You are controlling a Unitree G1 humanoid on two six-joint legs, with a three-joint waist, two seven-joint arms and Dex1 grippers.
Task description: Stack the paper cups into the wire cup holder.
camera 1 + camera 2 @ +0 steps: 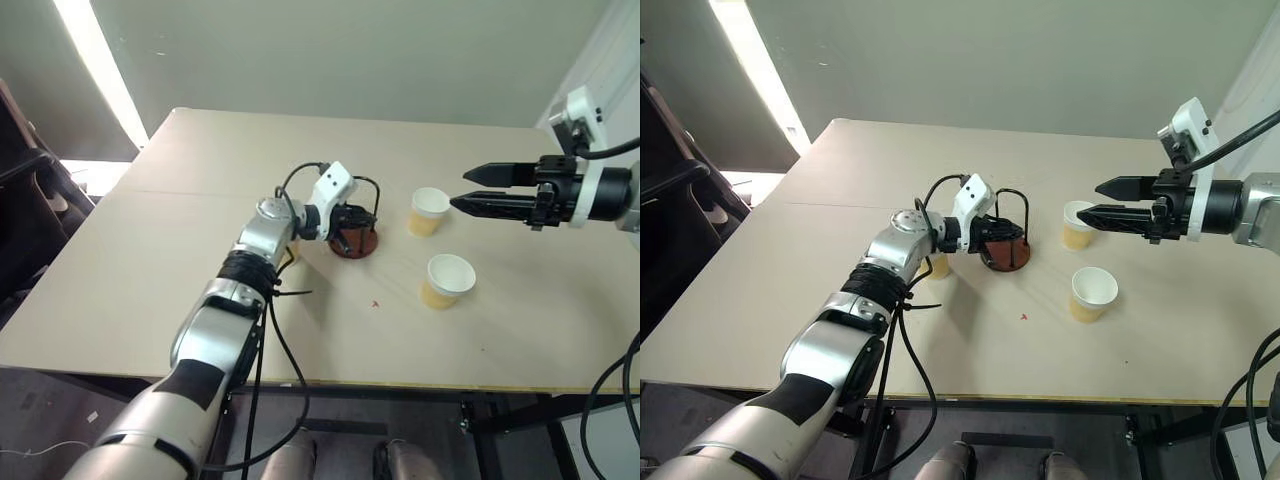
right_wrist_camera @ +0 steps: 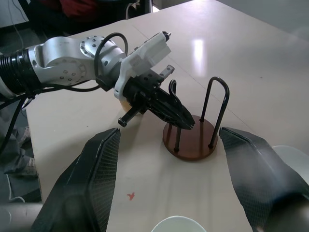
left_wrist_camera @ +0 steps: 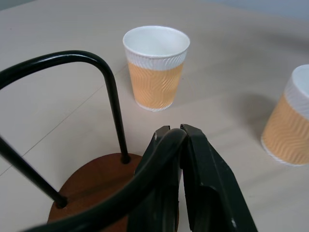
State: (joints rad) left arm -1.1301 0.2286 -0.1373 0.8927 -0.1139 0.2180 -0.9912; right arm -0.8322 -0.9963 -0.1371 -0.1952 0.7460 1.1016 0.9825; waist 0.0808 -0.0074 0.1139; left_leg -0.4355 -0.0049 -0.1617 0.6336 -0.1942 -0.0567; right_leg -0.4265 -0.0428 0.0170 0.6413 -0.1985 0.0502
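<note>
Evidently the left gripper is clamped on a hoop of the wire holder, while the right gripper, jaws parted and empty, hangs just beside the farther upright cup.

You have a pale beige table with a smooth top, and a faint seam runs across its far left part. A small red mark sits on the tabletop toward the near side, roughly in the middle. Under the near edge you can see a dark metal table frame on the right. Beyond the far edge stands a plain grey-green wall. A bright strip of light slants down the far left. At the left edge there is dark furniture, too dim to identify further.
</note>
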